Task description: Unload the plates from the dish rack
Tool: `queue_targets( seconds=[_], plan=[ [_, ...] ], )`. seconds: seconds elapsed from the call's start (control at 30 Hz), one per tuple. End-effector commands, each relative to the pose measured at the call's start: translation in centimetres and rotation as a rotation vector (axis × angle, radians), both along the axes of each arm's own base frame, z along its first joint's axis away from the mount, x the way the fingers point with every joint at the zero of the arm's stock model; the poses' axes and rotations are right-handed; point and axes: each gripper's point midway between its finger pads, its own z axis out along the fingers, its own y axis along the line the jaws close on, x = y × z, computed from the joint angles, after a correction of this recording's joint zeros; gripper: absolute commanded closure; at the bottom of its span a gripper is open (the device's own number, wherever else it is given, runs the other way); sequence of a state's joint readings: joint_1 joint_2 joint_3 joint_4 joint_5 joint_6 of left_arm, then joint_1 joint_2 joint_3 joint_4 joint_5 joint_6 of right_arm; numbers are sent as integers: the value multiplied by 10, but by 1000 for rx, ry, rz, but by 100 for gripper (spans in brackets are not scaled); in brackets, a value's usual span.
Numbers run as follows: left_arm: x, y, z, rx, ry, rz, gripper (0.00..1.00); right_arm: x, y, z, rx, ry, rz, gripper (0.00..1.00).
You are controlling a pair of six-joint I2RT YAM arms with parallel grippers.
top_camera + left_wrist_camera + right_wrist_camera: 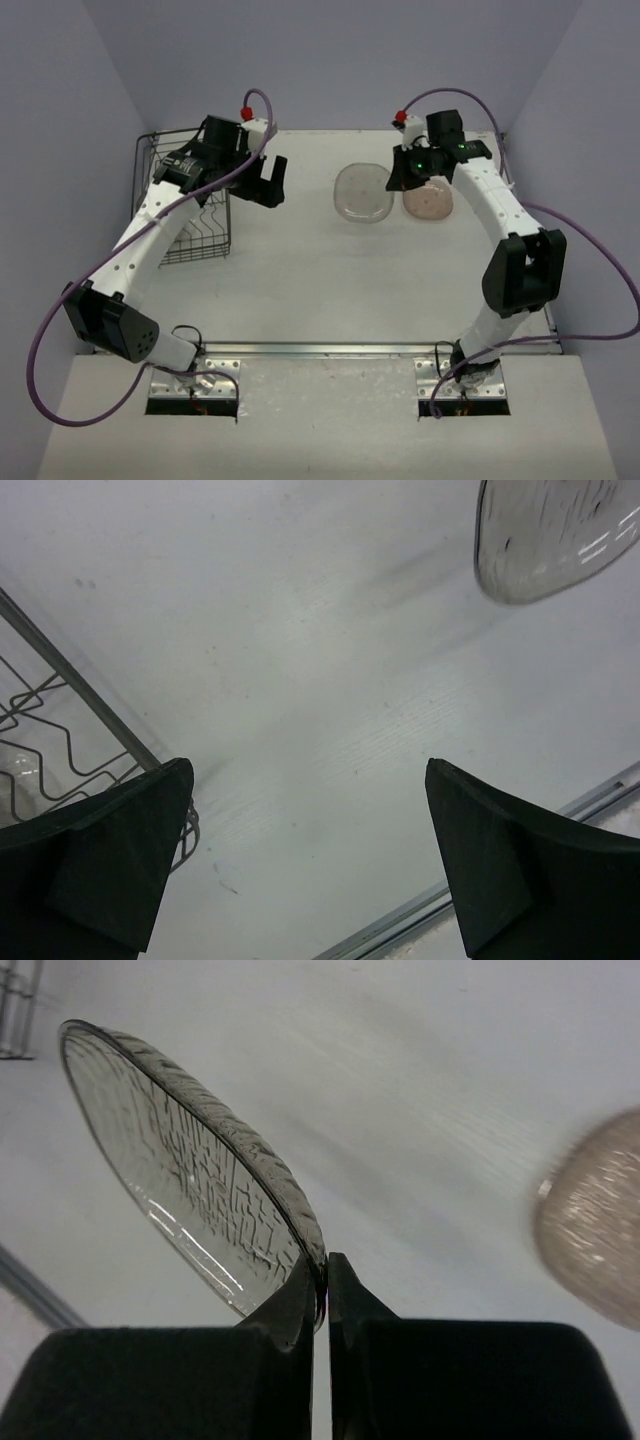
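Observation:
The see-through plate [362, 192] is at the table's middle back. My right gripper [400, 180] is shut on its right rim. In the right wrist view the fingertips [322, 1278] pinch the rim and the plate [190, 1175] slants away to the left. The beige-pink plate [428, 201] lies on the table just right of it, and is blurred in the right wrist view [595, 1222]. My left gripper [268, 180] is open and empty, hovering between the black wire dish rack [185, 205] and the see-through plate [552, 535]. I see a clear plate faintly in the rack.
The rack's wire side and wavy floor wires [60, 730] sit just left of my left fingers [110, 865]. A metal strip [500, 858] marks the table's edge. Grey walls close in the back and sides.

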State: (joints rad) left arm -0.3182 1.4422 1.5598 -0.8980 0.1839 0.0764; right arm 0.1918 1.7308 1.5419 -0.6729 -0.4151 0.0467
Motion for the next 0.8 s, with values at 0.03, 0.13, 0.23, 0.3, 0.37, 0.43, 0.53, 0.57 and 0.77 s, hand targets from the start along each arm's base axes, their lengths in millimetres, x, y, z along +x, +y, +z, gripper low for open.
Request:
queue_targets(
  seconds=[0.03,0.13,0.23,0.3,0.37,0.43,0.53,0.57,0.77],
  plan=[
    [12,12,7,-15,-47,67,0,49,-120,-13,-149,-62,-128,100],
    [14,12,5,-25,-36,62,0,66,-174,-27,-168,-52,-199,100],
    [14,11,3,-29,-25,56,0,80,-211,-40,-152,-34,-226,96],
    [13,11,2,-29,-21,55,0,86,-222,-47,-149,-23,-218,95],
    [12,12,0,-26,-18,55,0,98,-236,-58,-157,-22,-198,94],
    [11,12,-2,-25,-19,54,0,105,-241,-62,-157,-21,-182,94],
    [9,16,-6,-21,-11,62,0,115,-242,-66,-153,-28,-146,93],
    [8,16,-6,-20,-10,64,0,116,-241,-71,-144,-21,-136,93],
    [6,18,-10,-22,-1,58,0,113,-227,-82,-76,5,-78,93]
  ],
)
